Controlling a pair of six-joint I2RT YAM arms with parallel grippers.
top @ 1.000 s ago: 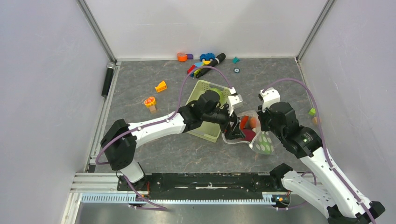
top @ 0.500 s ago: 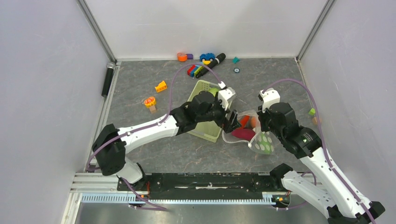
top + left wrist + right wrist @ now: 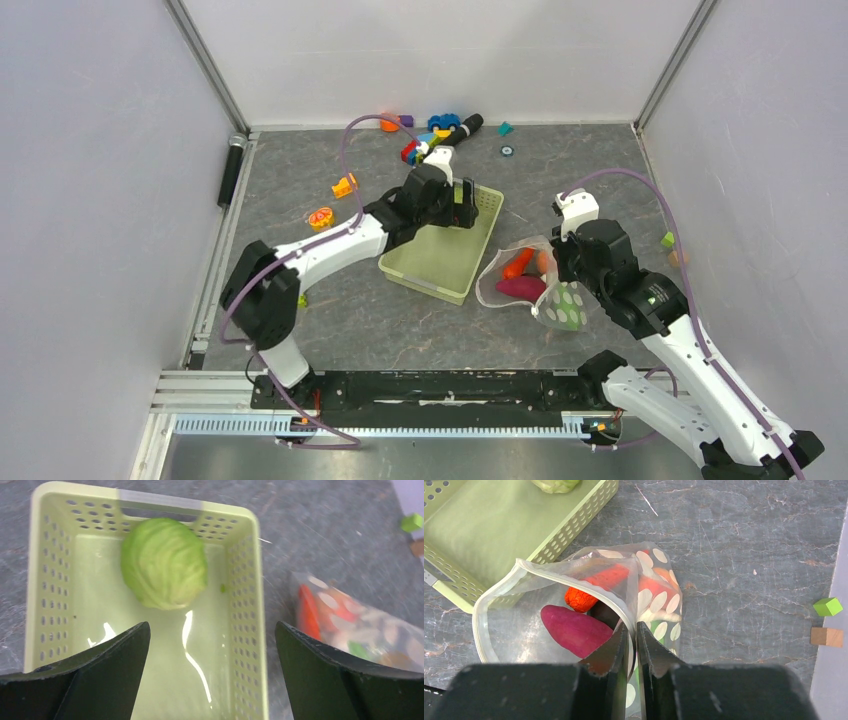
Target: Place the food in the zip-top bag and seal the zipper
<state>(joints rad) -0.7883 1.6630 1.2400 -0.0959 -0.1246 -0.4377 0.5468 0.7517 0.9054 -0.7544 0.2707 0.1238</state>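
Hiding cabbage (image 3: 164, 562) overhead: left gripper (image 3: 464, 207); left wrist shows it.

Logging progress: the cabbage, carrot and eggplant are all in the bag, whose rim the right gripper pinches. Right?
No: the cabbage sits in the basket, as the left wrist view shows. The carrot and eggplant are in the bag, its rim pinched by the right gripper.

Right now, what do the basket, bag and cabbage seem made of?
The basket: rigid moulded plastic, pale green, glossy; hole rows, glare on its floor. The bag: thin clear plastic film with white dots; it sags and shows food inside. The cabbage: likely a matte plastic or rubber toy; moulded leaf ridges, little shine.
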